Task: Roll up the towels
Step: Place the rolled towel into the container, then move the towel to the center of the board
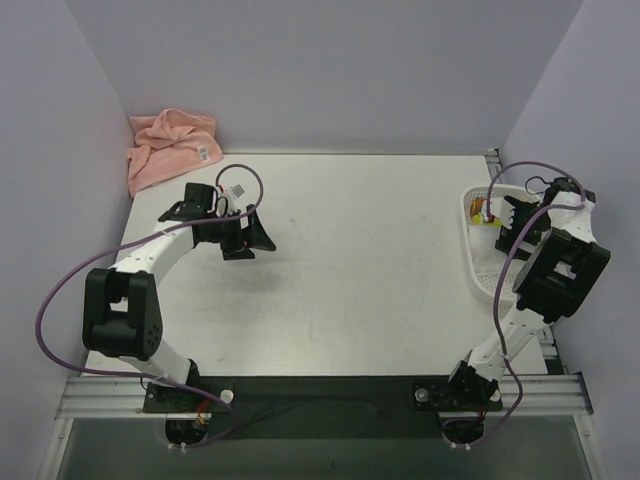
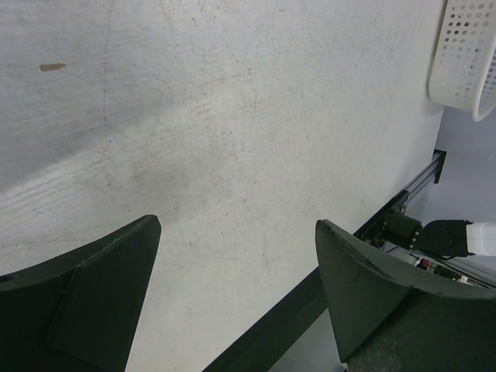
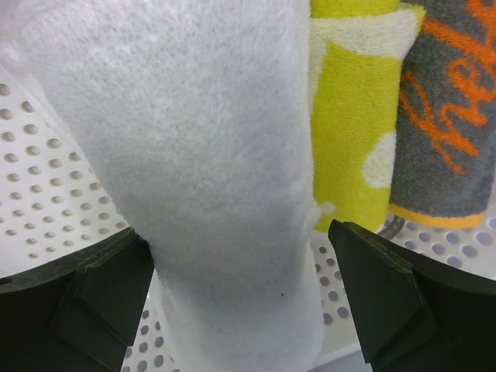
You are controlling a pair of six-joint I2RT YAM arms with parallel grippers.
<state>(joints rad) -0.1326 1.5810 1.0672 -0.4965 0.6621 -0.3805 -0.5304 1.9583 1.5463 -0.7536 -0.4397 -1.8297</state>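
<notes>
**Right claw spread around the white roll in the basket; left claw wide and empty**

Your right gripper (image 3: 236, 229) is down inside the white mesh basket (image 3: 46, 178) at the table's right edge; its jaws stand wide apart, one on each side of the white towel (image 3: 225, 178), which lies there as a thick roll; the roll fills nearly the whole gap, and you cannot tell from the wrist view whether the left finger (image 3: 93, 302) touches it; nothing looks squeezed. Just beside the white roll lie a yellow towel (image 3: 349, 116) and a grey towel with orange lettering (image 3: 446, 108).

Your left gripper (image 2: 236, 225) hangs over the bare left half of the table (image 1: 370, 260); its jaws are spread wide with nothing between them.

The salmon-pink towel (image 1: 170, 148) lies crumpled, not rolled, in the far left corner against the wall, its small white tag (image 1: 203, 155) showing; it is near the left gripper but apart from it, and well apart from the basket.
</notes>
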